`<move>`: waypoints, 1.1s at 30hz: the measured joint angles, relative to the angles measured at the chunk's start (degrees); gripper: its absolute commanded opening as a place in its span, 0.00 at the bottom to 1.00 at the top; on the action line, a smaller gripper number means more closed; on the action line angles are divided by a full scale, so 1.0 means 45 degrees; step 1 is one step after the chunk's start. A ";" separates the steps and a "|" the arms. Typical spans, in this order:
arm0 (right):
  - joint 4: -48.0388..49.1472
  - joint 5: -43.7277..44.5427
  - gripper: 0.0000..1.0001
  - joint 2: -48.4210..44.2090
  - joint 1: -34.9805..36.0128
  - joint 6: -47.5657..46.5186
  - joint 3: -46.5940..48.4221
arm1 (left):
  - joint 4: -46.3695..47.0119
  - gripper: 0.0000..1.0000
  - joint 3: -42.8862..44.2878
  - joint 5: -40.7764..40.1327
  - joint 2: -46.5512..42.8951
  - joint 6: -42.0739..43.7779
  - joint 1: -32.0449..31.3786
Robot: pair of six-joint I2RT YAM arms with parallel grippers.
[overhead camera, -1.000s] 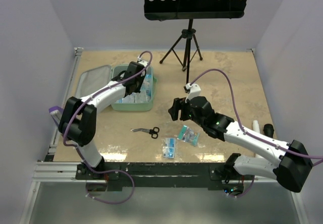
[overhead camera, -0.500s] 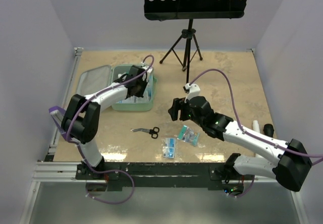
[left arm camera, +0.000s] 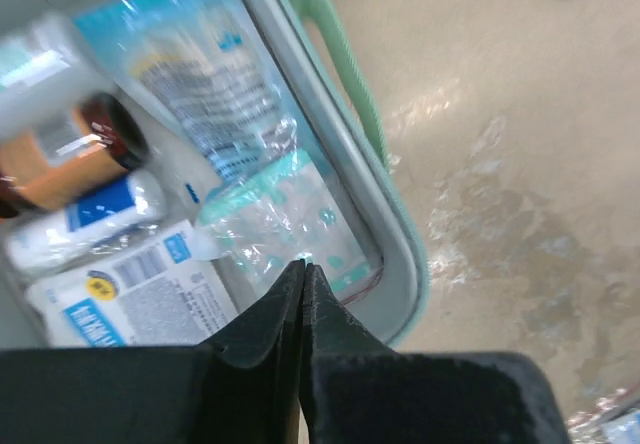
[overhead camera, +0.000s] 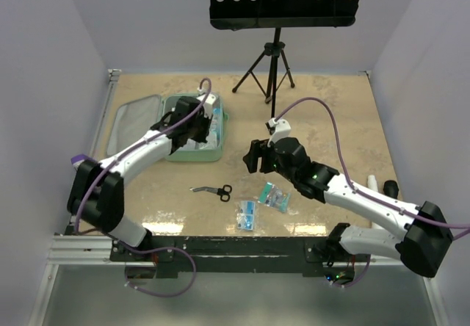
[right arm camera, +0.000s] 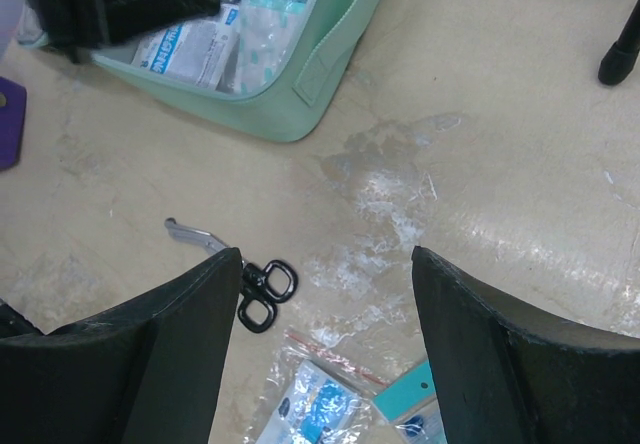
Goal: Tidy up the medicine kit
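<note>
The medicine kit [overhead camera: 192, 155], a mint-green case, lies open at the back left with its lid [overhead camera: 132, 124] folded flat to the left. Packets, a brown bottle [left arm camera: 70, 149] and a white roll [left arm camera: 85, 224] lie inside it. My left gripper [overhead camera: 197, 120] hovers over the kit's right half, shut with nothing between its fingers; in the left wrist view its tips [left arm camera: 303, 262] meet above a clear packet [left arm camera: 285, 219] near the rim [left arm camera: 395, 254]. My right gripper [overhead camera: 253, 157] stands open and empty [right arm camera: 325, 254] over bare table, right of the kit [right arm camera: 300, 94].
Black-handled scissors [overhead camera: 213, 190] [right arm camera: 255, 284] and two clear packets [overhead camera: 275, 194] [overhead camera: 248, 214] lie near the front of the table. A music-stand tripod [overhead camera: 273, 62] stands at the back. A purple holder [overhead camera: 77, 161] sits at the left edge, white and black items [overhead camera: 373, 183] at the right.
My left gripper's jaws have come fully together and the arm has shifted slightly over the kit. The right arm has not moved.
</note>
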 measured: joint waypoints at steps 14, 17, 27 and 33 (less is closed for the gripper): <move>-0.0175 0.0442 0.75 0.0296 0.0000 0.0379 0.0248 | 0.1472 1.00 -0.2089 -0.2939 -0.6849 -0.1389 -0.0010; -0.0233 0.0602 0.75 0.0296 0.0000 0.0563 0.0233 | 0.1428 1.00 -0.2259 -0.2531 -0.7159 -0.2069 -0.0010; -0.0209 0.0661 0.75 0.0335 0.0000 0.1472 -0.0359 | 0.1943 1.00 -0.4988 0.0559 -0.8291 -0.3866 -0.0024; -0.0209 0.0675 0.75 0.0335 0.0000 0.1588 -0.0359 | 0.2283 0.90 -0.6149 -0.0976 -1.0593 -0.5639 -0.0034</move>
